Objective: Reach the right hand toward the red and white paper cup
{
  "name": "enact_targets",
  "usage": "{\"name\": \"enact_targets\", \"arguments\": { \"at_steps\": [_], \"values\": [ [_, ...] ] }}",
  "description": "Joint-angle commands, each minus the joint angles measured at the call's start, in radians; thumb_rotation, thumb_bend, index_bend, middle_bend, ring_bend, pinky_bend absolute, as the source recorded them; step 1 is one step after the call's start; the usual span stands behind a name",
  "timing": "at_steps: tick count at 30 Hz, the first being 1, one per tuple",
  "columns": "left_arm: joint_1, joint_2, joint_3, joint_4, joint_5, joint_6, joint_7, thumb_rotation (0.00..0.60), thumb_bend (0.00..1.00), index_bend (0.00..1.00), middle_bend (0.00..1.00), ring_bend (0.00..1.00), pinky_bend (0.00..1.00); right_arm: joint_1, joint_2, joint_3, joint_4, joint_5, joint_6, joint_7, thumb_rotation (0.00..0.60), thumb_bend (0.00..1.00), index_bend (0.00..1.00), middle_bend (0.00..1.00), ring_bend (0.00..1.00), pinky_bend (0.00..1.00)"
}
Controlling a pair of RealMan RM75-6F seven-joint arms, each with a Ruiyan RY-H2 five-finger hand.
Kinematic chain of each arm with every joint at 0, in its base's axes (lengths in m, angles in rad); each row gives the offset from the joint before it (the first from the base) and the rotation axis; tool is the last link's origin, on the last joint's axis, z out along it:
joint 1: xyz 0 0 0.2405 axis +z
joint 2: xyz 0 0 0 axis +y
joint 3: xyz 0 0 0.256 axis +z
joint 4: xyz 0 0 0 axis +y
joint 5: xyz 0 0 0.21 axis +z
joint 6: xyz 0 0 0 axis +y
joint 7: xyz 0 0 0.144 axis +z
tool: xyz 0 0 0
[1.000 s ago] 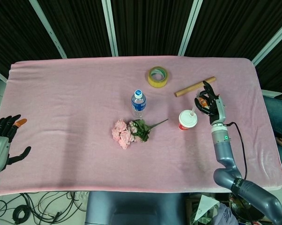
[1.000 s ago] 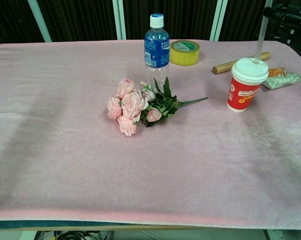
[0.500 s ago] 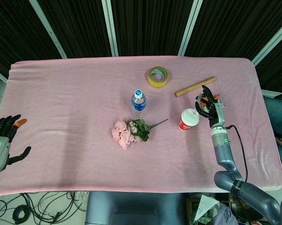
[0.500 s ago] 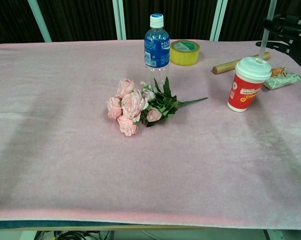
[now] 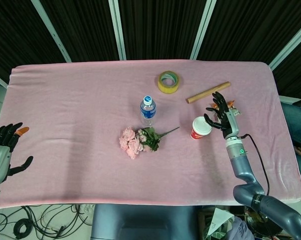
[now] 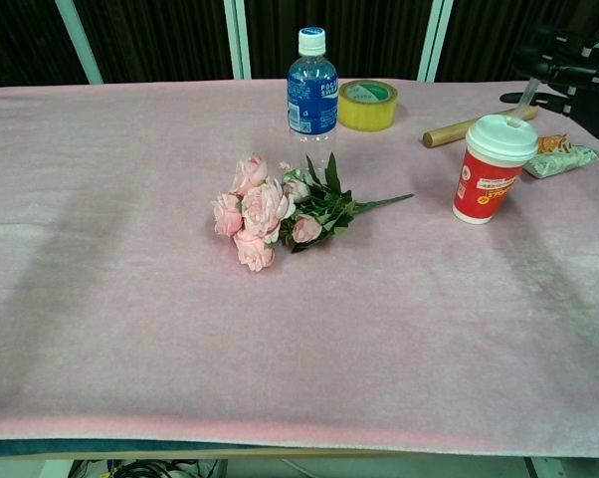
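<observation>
The red and white paper cup (image 5: 200,128) (image 6: 491,169) stands upright right of the table's middle, with a white lid and a straw. My right hand (image 5: 222,114) (image 6: 570,75) hovers just right of and behind the cup, fingers spread, holding nothing. Its fingertips reach close to the straw; I cannot tell if they touch it. My left hand (image 5: 6,145) hangs off the table's left edge, fingers apart and empty. The chest view does not show it.
A water bottle (image 5: 147,110) (image 6: 311,85) and a bunch of pink roses (image 5: 138,140) (image 6: 275,210) sit at mid-table. Yellow tape (image 5: 168,81) (image 6: 367,105) and a wooden stick (image 5: 207,92) (image 6: 457,130) lie behind the cup. A snack packet (image 6: 558,156) lies to its right.
My right hand has drifted slightly toward the near edge and closer to the cup's straw. The cup shifted a little. The left hand has not moved.
</observation>
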Motion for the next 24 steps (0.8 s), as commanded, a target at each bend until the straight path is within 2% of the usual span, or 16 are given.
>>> {"name": "enact_targets", "arguments": {
  "at_steps": [1,5,9,11,14,16,20,24],
  "values": [
    [0.0,0.0,0.0,0.001,0.0,0.0,0.0,0.6,0.29,0.16,0.07,0.0,0.0,-0.008,0.02,0.001,-0.015,-0.009,0.02,-0.006,0.6,0.27,0.06,0.02,0.02,0.21],
    [0.0,0.0,0.0,0.002,-0.001,-0.002,-0.001,0.6,0.28,0.16,0.07,0.0,0.0,-0.03,0.094,-0.011,-0.07,-0.039,0.06,-0.078,0.6,0.27,0.06,0.02,0.02,0.21],
    [-0.001,0.0,0.001,0.002,0.0,-0.003,0.0,0.6,0.29,0.16,0.07,0.0,0.0,-0.081,0.225,-0.056,-0.171,-0.077,0.1,-0.267,0.6,0.26,0.05,0.02,0.02,0.21],
    [-0.001,0.0,0.001,0.0,0.001,-0.003,0.001,0.6,0.29,0.16,0.07,0.0,0.0,-0.119,0.3,-0.085,-0.228,-0.092,0.137,-0.417,0.6,0.26,0.04,0.02,0.03,0.21],
    [-0.001,0.0,0.002,-0.003,0.004,-0.001,0.004,0.6,0.29,0.16,0.07,0.0,0.0,-0.194,0.409,-0.145,-0.322,-0.101,0.201,-0.714,0.6,0.26,0.03,0.02,0.03,0.21],
    [-0.001,0.002,0.004,-0.005,0.007,-0.002,0.008,0.6,0.28,0.16,0.07,0.0,0.0,-0.24,0.448,-0.173,-0.384,-0.085,0.249,-0.885,0.6,0.26,0.03,0.02,0.03,0.21],
    [-0.002,0.009,0.014,-0.014,0.011,-0.015,0.025,0.6,0.29,0.16,0.07,0.0,0.0,-0.324,0.462,-0.226,-0.459,-0.084,0.372,-1.126,0.6,0.26,0.03,0.02,0.03,0.21],
    [-0.007,0.025,0.029,-0.033,0.01,-0.045,0.048,0.6,0.28,0.16,0.07,0.0,0.0,-0.389,0.411,-0.271,-0.445,-0.148,0.511,-1.234,0.6,0.26,0.03,0.02,0.03,0.21]
  ]
}}
